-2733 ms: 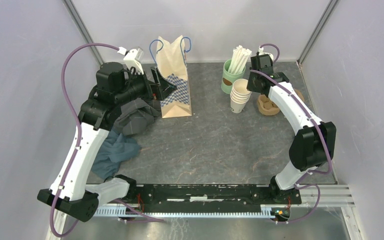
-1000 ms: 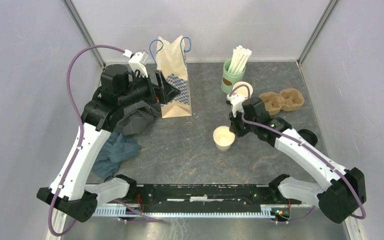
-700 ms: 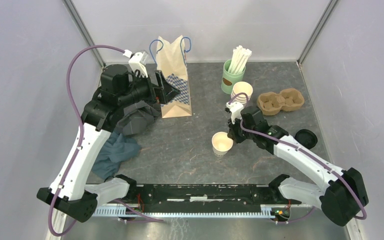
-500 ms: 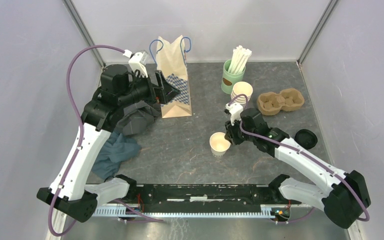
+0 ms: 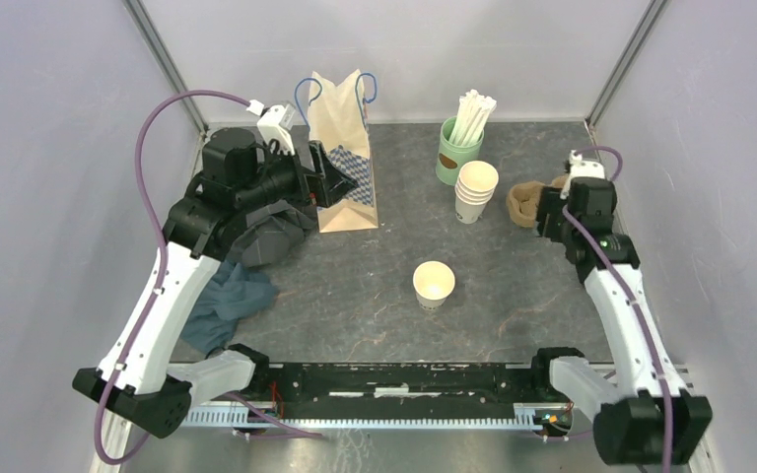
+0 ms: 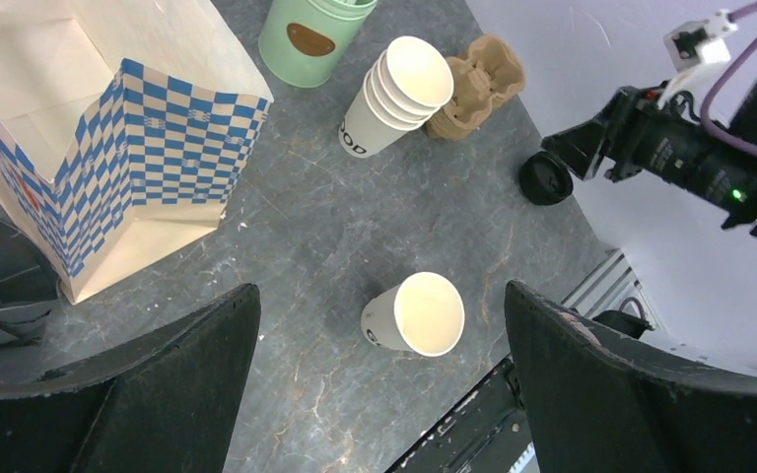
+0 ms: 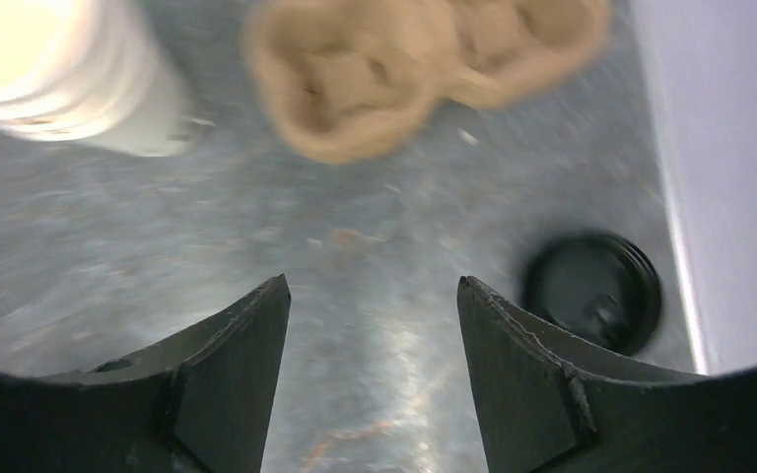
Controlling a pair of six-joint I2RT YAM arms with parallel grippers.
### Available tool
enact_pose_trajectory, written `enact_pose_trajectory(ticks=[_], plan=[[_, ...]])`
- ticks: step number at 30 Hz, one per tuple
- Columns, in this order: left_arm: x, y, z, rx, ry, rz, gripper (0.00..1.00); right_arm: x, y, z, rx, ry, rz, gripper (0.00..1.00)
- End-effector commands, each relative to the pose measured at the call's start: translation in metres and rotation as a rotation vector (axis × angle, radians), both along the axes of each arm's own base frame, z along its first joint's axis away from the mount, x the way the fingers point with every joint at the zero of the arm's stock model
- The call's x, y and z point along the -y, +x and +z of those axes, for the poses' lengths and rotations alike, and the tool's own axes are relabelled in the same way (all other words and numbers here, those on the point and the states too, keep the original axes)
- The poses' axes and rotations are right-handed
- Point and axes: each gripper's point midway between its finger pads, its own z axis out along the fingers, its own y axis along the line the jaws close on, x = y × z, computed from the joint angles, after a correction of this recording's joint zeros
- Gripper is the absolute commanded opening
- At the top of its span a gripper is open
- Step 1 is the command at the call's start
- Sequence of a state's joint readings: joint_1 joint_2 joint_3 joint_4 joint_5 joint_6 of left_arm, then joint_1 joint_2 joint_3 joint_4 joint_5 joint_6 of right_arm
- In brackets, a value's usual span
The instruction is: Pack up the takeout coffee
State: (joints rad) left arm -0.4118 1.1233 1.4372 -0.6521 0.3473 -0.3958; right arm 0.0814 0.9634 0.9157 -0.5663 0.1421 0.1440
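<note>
One white paper cup (image 5: 434,284) (image 6: 415,313) stands alone and lidless mid-table, apart from both grippers. A stack of like cups (image 5: 476,190) (image 6: 394,94) (image 7: 54,74) stands by the green straw cup. A black lid (image 6: 546,177) (image 7: 591,293) lies near the right wall; the right arm hides it from the top camera. My right gripper (image 5: 550,219) (image 7: 372,283) hovers open and empty over bare table between the stack and the lid. My left gripper (image 5: 327,175) (image 6: 379,289) hangs wide open and empty beside the paper bag.
A tan paper bag (image 5: 340,148) (image 6: 108,138) with blue check sides stands open at the back. The green cup of straws (image 5: 458,148) and the brown pulp carrier (image 5: 525,204) (image 7: 404,69) sit at the back right. Grey cloths (image 5: 241,286) lie under the left arm.
My right gripper let go of the single cup mid-table, opened, and swung back right toward the carrier and lid. The left arm has stayed put.
</note>
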Motion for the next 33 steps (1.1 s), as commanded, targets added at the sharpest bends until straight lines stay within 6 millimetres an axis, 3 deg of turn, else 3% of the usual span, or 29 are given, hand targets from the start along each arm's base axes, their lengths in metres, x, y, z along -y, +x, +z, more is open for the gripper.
enact_pose_trajectory(ticks=[1, 6, 12, 16, 20, 28, 33], plan=[[0.005, -0.001, -0.002, 0.034, 0.017, -0.040, 1.00, 0.057, -0.021, -0.050, -0.237, -0.039, -0.210, 0.70], [0.017, -0.005, -0.017, 0.001, 0.055, -0.080, 1.00, 0.097, -0.025, -0.090, -0.367, 0.030, -0.355, 0.66], [0.028, -0.010, -0.036, 0.008, 0.168, -0.111, 1.00, 0.138, -0.031, -0.105, -0.456, 0.016, -0.472, 0.51], [0.035, -0.015, -0.050, 0.020, 0.246, -0.125, 1.00, 0.144, -0.030, -0.119, -0.485, 0.044, -0.458, 0.45], [0.033, -0.015, -0.064, 0.008, 0.286, -0.114, 1.00, 0.153, -0.025, -0.115, -0.486, 0.040, -0.477, 0.40], [0.036, -0.014, -0.067, 0.005, 0.287, -0.127, 1.00, 0.154, -0.020, -0.125, -0.506, 0.052, -0.450, 0.29], [0.037, -0.014, -0.068, 0.001, 0.288, -0.131, 1.00, 0.153, -0.017, -0.131, -0.513, 0.064, -0.441, 0.29]])
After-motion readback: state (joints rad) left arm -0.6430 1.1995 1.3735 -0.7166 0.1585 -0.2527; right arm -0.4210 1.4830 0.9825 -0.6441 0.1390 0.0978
